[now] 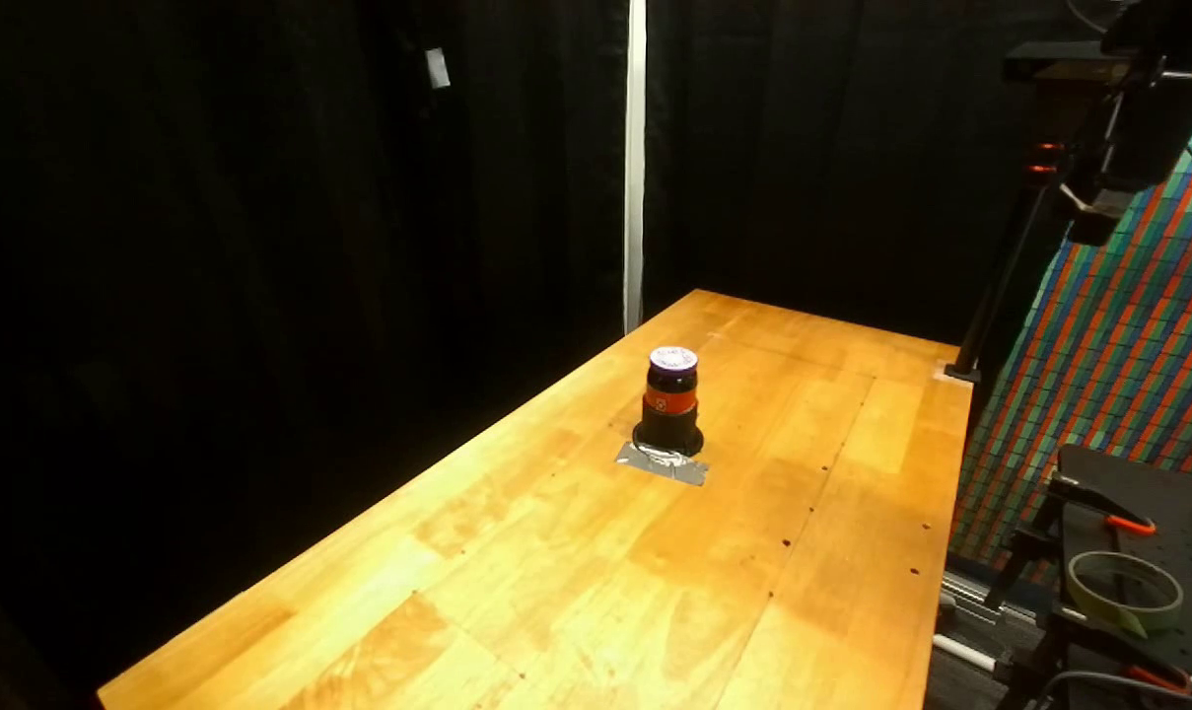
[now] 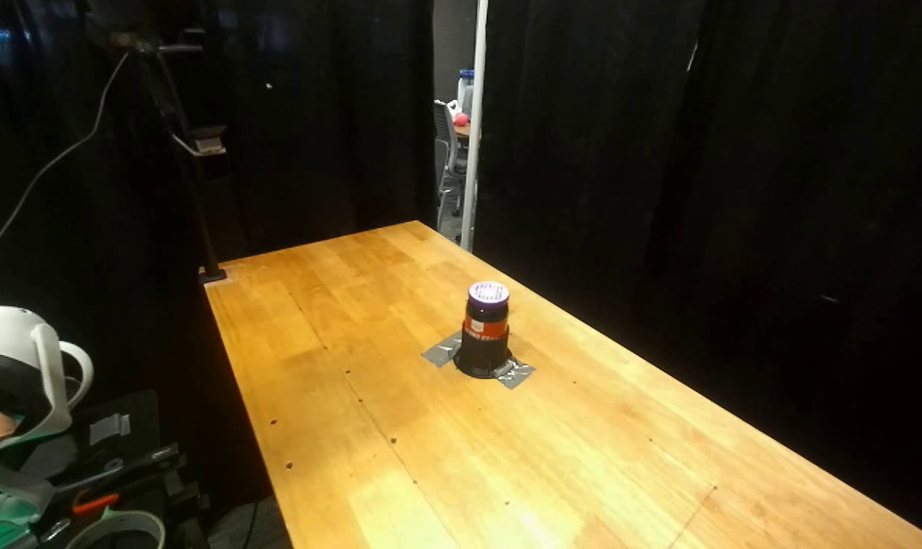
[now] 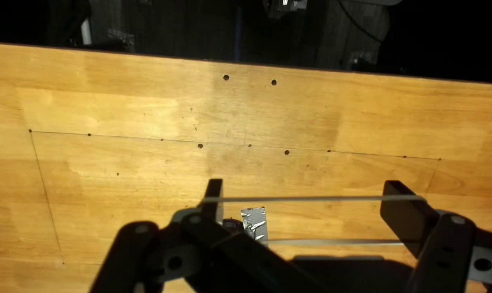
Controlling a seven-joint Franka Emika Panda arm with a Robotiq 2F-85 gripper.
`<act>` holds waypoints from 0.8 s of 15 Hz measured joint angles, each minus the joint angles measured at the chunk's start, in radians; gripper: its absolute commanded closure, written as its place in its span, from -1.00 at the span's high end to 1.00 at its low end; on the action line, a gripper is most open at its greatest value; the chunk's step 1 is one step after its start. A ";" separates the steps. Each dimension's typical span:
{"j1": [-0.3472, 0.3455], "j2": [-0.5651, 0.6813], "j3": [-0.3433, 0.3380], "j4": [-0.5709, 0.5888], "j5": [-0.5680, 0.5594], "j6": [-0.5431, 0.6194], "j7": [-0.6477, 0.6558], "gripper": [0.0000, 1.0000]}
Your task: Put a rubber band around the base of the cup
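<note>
The cup (image 1: 671,399) is a short dark cylinder with an orange-red stripe and a pale, printed, purple-edged top. It stands upright on the wooden table in both exterior views (image 2: 486,328). In the wrist view only a small dark part of it (image 3: 231,223) shows beside the left finger; the rest is hidden behind the gripper. My gripper (image 3: 304,193) is wide open above the table. A pale rubber band (image 3: 302,199) is stretched around the outside of both fingers, with two near-parallel strands across the gap. The gripper is high up and dark in both exterior views. The cup lies left of the gap's middle.
Grey tape strips (image 1: 663,465) hold the cup's dark base to the table (image 2: 338,488); one strip (image 3: 254,221) shows between the fingers. A black stand (image 1: 990,266) rises at a table corner. A dark cart with a tape roll (image 1: 1125,592) is beside the table. Black curtains surround it.
</note>
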State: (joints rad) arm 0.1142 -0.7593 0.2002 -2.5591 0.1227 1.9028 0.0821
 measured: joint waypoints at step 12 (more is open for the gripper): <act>-0.099 0.722 0.090 0.562 -0.192 0.066 0.176 1.00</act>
State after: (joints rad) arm 0.0157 -0.0376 0.2898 -1.9969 -0.0696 1.9691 0.2583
